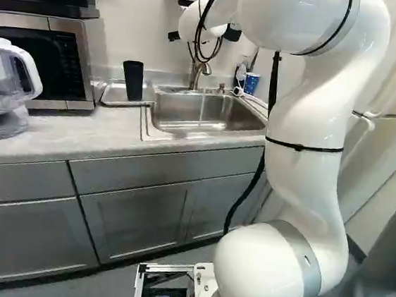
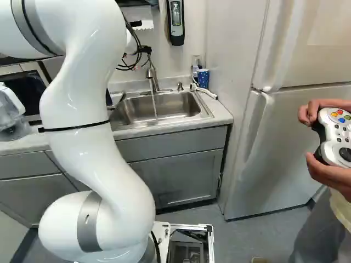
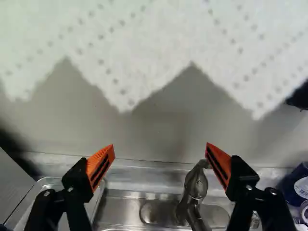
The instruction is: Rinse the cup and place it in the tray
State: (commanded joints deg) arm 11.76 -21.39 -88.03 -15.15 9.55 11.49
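My gripper: fingers spread wide, the orange pads well apart, nothing pinched between them
Paper towel: hangs ahead of my fingers and above them, its zigzag edge toward me
Faucet: below and between my two fingers, closer to the right one
Water: runs down from the faucet, lower than my gripper
Sink: under my gripper, catching that stream
Blue cup: outside my right finger and lower, behind the sink's right corner
Tray: metal, below my gripper and off to its left, beside the sink
Black cup: upright in the tray, low and left of my fingers, touching neither; I can't tell from here whether it is wet
Microwave: farther off to my gripper's left, past the tray
Fridge: well to my gripper's right, beyond the counter's end
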